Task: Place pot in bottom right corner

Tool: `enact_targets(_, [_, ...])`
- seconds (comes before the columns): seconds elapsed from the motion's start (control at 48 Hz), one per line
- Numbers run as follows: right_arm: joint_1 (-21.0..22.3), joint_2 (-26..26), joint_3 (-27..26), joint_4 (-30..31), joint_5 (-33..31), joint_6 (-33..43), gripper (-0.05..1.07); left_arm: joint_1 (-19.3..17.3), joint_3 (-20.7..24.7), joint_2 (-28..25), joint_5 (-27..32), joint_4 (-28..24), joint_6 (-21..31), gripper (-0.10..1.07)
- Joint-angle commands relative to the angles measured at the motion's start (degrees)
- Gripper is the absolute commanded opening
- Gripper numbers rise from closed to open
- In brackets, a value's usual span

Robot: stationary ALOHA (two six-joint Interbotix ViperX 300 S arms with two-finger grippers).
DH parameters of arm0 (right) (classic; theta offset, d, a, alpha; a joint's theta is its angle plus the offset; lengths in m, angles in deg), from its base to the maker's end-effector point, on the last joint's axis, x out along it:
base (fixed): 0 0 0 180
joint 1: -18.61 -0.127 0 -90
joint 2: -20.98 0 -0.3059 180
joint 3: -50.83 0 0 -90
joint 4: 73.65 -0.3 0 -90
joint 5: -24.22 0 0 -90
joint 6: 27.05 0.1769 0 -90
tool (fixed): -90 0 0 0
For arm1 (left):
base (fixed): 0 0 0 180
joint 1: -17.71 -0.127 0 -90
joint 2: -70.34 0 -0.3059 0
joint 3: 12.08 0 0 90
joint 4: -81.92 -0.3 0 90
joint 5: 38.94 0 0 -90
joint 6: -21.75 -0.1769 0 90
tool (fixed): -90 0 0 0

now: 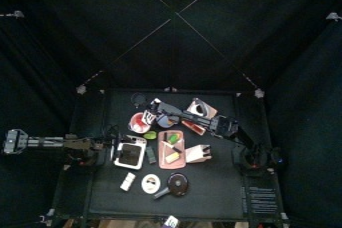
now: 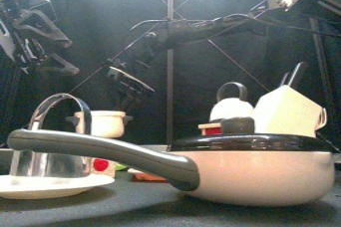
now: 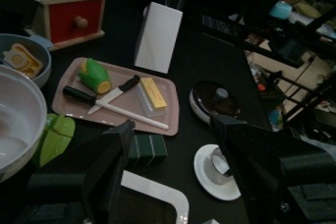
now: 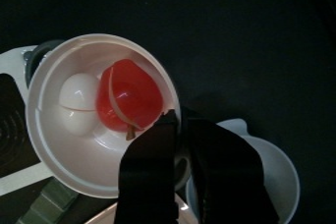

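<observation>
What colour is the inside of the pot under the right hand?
The pot is white inside, with a pale whitish rim; the right wrist view shows it best.

Pot (image 1: pixel 139 121): back-left of the table, under the right gripper (image 4: pixel 168 120), whose arm reaches across.
Cutting board (image 1: pixel 173 148): mid-table.
Disc (image 1: pixel 178 182): near the front edge.

Two black jointed arms. The left arm (image 1: pixel 47 143) shows pale bands along its length; the right arm (image 2: pixel 220 27) is built of slim tubular links with exposed cables. Each gripper (image 4: pixel 180 140) has two matte black jaws.
</observation>
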Motion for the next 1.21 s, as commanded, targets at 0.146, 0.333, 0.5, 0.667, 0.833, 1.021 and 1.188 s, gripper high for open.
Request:
enact_targets(0.146, [0.1, 7.6, -0.1, -1.9, -1.2, -0.2, 0.28, -0.2, 0.6, -0.1, -0.2, 0.1, -0.2, 0.96])
enact_targets(0.333, [0.0, 13.3, 5.0, -1.9, -2.3, 0.0, 0.28, -0.1, 0.4, -0.1, -0.3, 0.1, -0.1, 0.96])
enact_targets(0.5, [-0.4, 18.5, 12.6, -1.4, -0.3, 1.8, 0.28, 0.0, 0.4, -0.1, -0.3, 0.1, -0.1, 0.96])
enact_targets(0.667, [-1.1, 26.0, 24.2, 0.1, 5.4, 7.0, 0.28, 0.0, 0.3, 0.0, -0.3, 0.1, -0.1, 0.96])
enact_targets(0.833, [-3.9, 33.1, 35.0, 1.2, 11.7, 10.3, 0.28, -0.1, 0.2, -0.1, -0.2, 0.1, -0.1, 0.96])
enact_targets(1.021, [-9.0, 40.9, 45.8, 1.1, 19.3, 16.3, 0.28, -0.2, 0.2, -0.1, -0.2, 0.1, -0.1, 0.96])
enact_targets(1.188, [-13.1, 45.3, 53.0, 2.0, 23.3, 20.4, 0.28, -0.2, -0.1, 0.0, -0.2, 0.1, -0.1, 0.96])
